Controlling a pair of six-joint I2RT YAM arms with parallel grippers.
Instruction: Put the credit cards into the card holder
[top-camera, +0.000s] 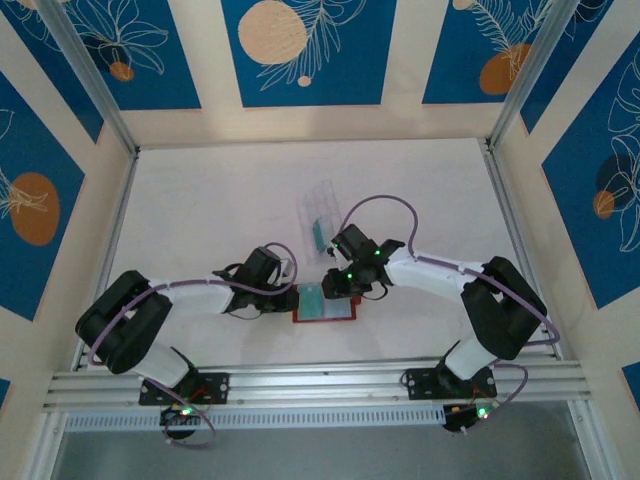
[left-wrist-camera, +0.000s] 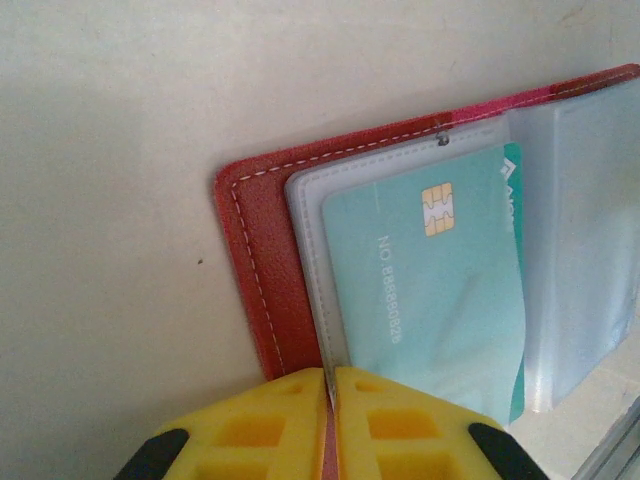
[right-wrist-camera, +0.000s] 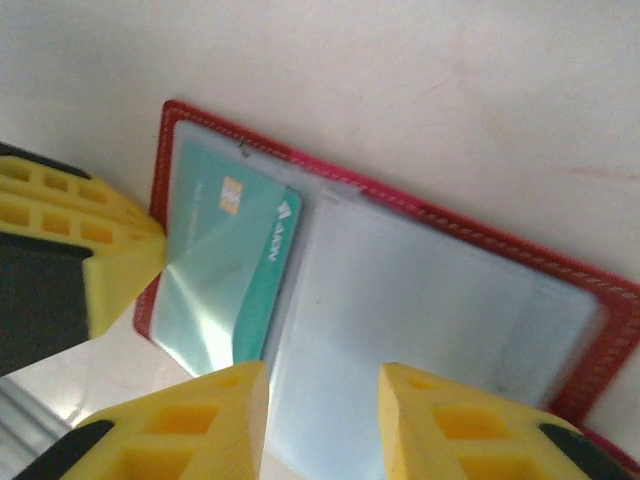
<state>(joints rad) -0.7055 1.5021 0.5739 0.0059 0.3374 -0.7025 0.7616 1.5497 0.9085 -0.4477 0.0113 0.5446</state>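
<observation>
**Wallet open, one card in place — left gripper pinching its edge**

Top view: the red wallet (top-camera: 340, 312) lies open on the white table (top-camera: 220, 200), close to the near edge and between the two grippers. A teal card (top-camera: 311, 300) covers its left half. The left gripper (top-camera: 287, 298) meets the wallet's left edge. The right gripper (top-camera: 335, 287) hangs over its far side. Farther up the table lies a clear case (top-camera: 322, 203) with a second card (top-camera: 316, 236) at its near end. I cannot tell whether that one is inside the case or just beside it.

Left wrist: the yellow fingers (left-wrist-camera: 285, 425) are pressed together with a thin strip of red between them, so this gripper is clamped on the wallet's edge. The wallet's red stitched border (left-wrist-camera: 255, 260) runs up from the fingers. Just beyond them the card (left-wrist-camera: 440, 300), chip up, lies flat under a clear sleeve (left-wrist-camera: 305, 230). More clear pages (left-wrist-camera: 580, 240) stand to the right.

Right wrist: the right gripper's fingers (right-wrist-camera: 225, 425) stand apart with nothing between them — released, over the wallet's clear right-hand page (right-wrist-camera: 450, 310). Whether they touch it I cannot tell. The card (right-wrist-camera: 230, 260) sits in the wallet's left half, with glare across it. At the left, a yellow finger (right-wrist-camera: 90, 250) of the left gripper touches the wallet's left edge. The red rim (right-wrist-camera: 620, 310) frames the right side.
</observation>
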